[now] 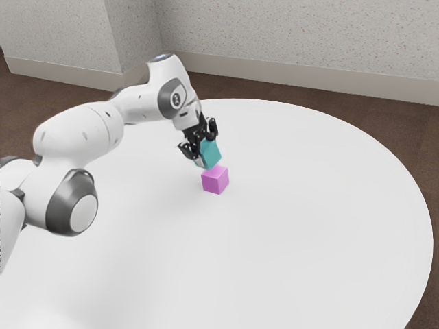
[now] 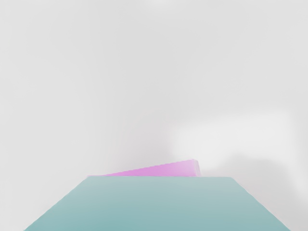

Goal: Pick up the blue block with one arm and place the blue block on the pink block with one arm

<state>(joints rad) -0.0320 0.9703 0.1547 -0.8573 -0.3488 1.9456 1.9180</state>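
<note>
the blue block [image 1: 212,155] (teal in shade, tilted) is clasped between the fingers of the gripper [image 1: 204,148], just above the pink block [image 1: 215,179], which is set toward the round table's [image 1: 309,205] far edge.

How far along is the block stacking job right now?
Done: the gripper is shut on the blue block and holds it off the table. In hand: the block hangs close above the pink block. Left: set it down on the pink block and release.
</note>
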